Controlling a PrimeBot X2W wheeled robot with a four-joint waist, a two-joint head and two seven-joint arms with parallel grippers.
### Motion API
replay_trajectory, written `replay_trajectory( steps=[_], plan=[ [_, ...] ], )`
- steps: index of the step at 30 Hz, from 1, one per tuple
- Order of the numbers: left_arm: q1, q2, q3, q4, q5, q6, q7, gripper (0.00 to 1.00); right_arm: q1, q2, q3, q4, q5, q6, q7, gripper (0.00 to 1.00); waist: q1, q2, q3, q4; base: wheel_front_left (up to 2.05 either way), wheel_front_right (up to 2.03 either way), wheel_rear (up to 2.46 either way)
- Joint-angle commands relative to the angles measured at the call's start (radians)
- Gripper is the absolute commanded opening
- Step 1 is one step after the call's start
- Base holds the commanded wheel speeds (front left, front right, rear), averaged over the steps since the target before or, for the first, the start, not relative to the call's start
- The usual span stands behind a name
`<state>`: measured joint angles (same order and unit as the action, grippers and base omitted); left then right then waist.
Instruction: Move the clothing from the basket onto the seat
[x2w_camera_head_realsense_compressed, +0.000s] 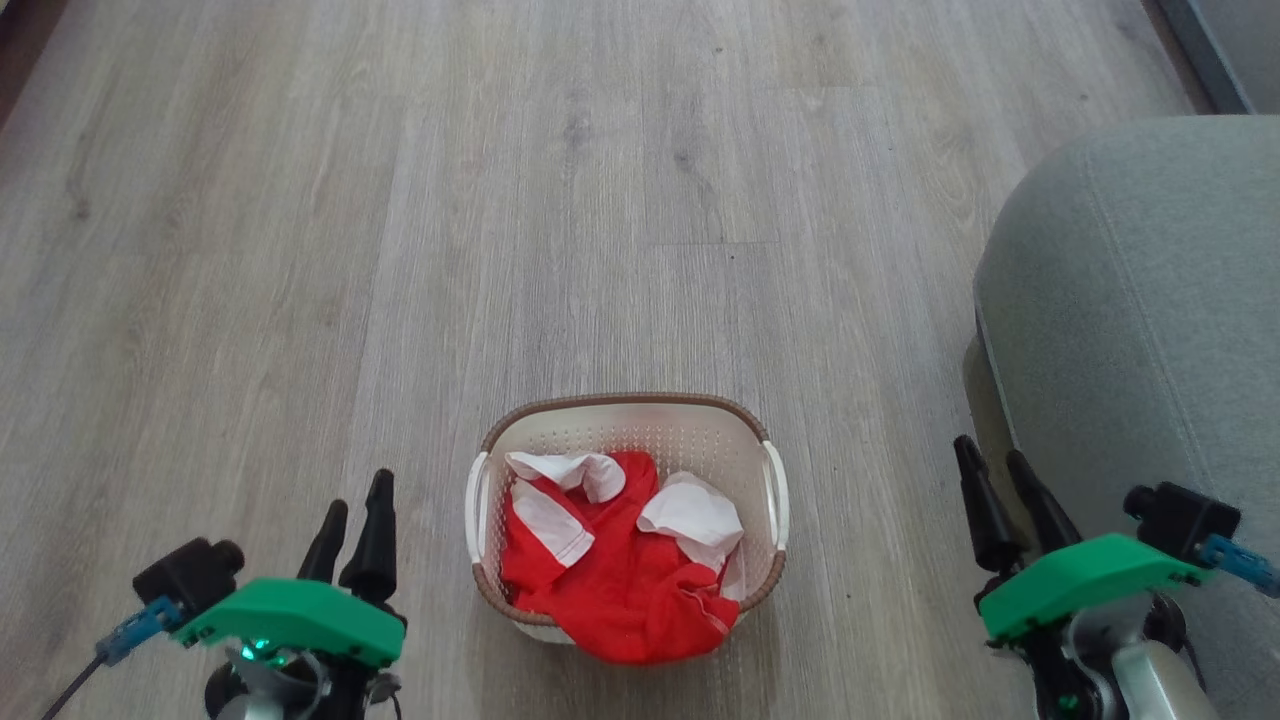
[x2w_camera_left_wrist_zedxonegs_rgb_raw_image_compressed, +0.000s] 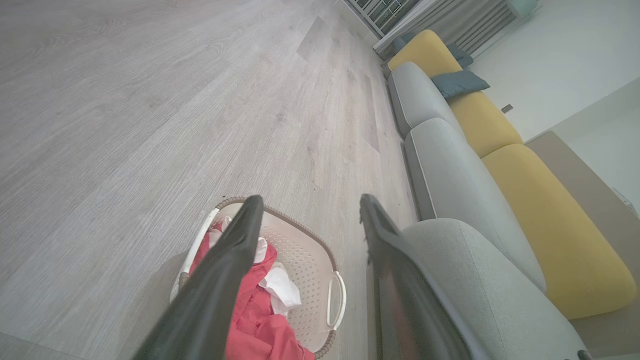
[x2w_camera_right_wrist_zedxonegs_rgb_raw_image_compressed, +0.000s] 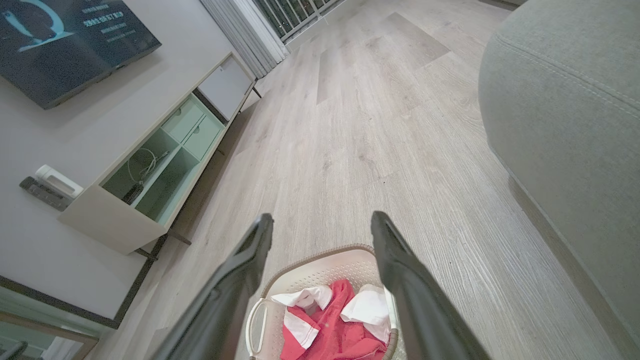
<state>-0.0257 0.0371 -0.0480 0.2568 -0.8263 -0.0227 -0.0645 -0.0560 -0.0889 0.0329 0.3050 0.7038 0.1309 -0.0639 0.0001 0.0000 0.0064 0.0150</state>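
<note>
Left tool and right tool — both spread, holding nothing — flank the basket.

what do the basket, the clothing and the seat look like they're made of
Basket: apparently moulded cream plastic, matte, with punched holes and a brown woven-look rim. Clothing: soft red and white fabric, crumpled into folds. Seat: grey-green upholstery fabric, matte, with stitched seams.

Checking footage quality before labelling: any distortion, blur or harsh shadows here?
Head view: sharp, evenly lit, soft shadow beside the seat. Left wrist view: wide-angle stretch, left gripper slightly soft up close. Right wrist view: similar stretch, basket and clothing crisp.
</note>
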Motion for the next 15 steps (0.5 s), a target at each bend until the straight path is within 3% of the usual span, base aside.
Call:
replay_trajectory(
  steps=[1, 15],
  plan=[
    [-0.039, 0.011, 0.008, -0.039, 0.035, 0.004, -0.017, 1.0, -0.059, -0.019, 0.018, -0.034, -0.037, 0.0, -0.016, 1.0, 0.0, 0.0, -0.001, 0.0, 0.0, 0.0, 0.0],
    [-0.035, 0.014, -0.017, -0.054, 0.211, 0.032, -0.058, 1.0, -0.063, -0.038, 0.052, -0.014, -0.214, 0.0, -0.058, 1.0, 0.0, 0.0, -0.002, 0.001, 0.0, 0.0, 0.0]
  ],
)
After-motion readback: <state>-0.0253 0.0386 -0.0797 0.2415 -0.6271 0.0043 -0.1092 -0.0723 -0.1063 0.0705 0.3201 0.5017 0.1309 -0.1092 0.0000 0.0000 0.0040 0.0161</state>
